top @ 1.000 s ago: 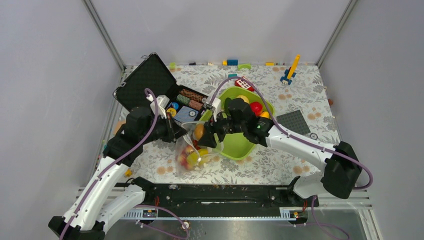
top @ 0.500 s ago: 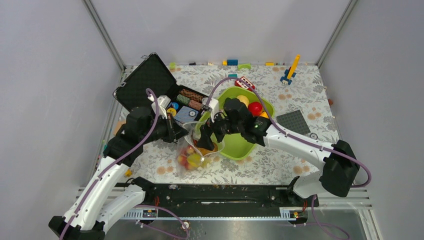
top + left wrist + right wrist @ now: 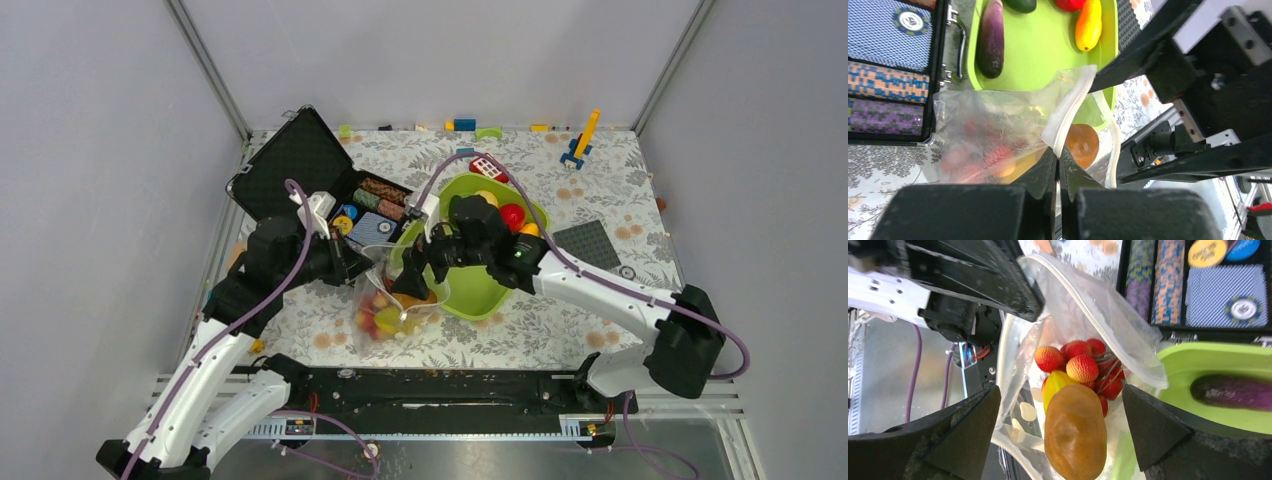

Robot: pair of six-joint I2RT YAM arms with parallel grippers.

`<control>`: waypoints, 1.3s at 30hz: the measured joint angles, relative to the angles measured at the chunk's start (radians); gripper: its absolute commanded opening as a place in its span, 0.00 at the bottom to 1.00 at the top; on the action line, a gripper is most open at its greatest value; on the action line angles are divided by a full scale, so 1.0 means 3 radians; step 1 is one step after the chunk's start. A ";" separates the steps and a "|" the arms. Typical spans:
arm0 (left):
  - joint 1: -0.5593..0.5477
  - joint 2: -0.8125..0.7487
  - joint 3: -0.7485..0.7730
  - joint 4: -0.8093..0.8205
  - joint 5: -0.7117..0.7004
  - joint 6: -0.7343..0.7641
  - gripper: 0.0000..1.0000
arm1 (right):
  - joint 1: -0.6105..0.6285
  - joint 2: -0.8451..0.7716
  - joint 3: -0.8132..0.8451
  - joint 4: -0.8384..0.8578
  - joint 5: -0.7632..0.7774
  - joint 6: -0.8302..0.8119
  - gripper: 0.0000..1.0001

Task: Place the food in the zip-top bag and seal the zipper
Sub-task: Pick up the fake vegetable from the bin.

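Zip-top bag point(image 3: 376, 303) lies on the bench point(image 3: 560, 330) between the black case point(image 3: 290, 165) and the lime-green tray point(image 3: 482, 290). Its long axis runs from near to far, and the mouth at the far end is lifted and gaping. The left gripper point(image 3: 1058, 156) has its jaws pinched tight on the zipper point(image 3: 1066, 119) at the mouth edge. The right gripper point(image 3: 1060, 390) hangs over the mouth with its jaws spread wide. Between them a brown kiwi point(image 3: 1075, 436) sits lengthwise in the opening, upon red lychees point(image 3: 1082, 368).

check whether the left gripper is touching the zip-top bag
Touching. The left wrist view shows the left gripper pinched shut on the whitish mouth edge of the zip-top bag.
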 measured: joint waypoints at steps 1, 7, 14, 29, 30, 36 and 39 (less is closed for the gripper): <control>0.0004 -0.0038 0.0000 -0.0006 -0.0047 -0.0001 0.00 | 0.0001 -0.0066 -0.0033 0.0067 0.0009 -0.0001 0.99; 0.0014 -0.0277 -0.0001 -0.0102 -0.0450 -0.0017 0.00 | 0.0009 -0.0573 -0.0281 0.0406 0.0295 -0.0019 1.00; 0.0023 -0.0360 0.0000 -0.0179 -0.0800 -0.0041 0.00 | 0.0000 -0.0732 -0.0331 0.0401 0.1344 0.0064 1.00; 0.0031 -0.0328 0.0000 -0.0193 -0.0871 -0.0043 0.00 | -0.0914 0.0417 0.0233 -0.0515 0.1765 0.1522 1.00; 0.0031 -0.0328 0.0000 -0.0197 -0.0871 -0.0043 0.00 | -0.0914 0.0533 0.0248 -0.0518 0.1747 0.1665 1.00; 0.0036 -0.0318 0.0000 -0.0197 -0.0871 -0.0043 0.00 | -0.0914 0.1139 0.0282 -0.0384 0.1597 0.2454 1.00; 0.0037 -0.0314 0.0000 -0.0197 -0.0871 -0.0043 0.00 | -0.0914 0.1302 0.0235 -0.0122 0.1536 0.2790 0.99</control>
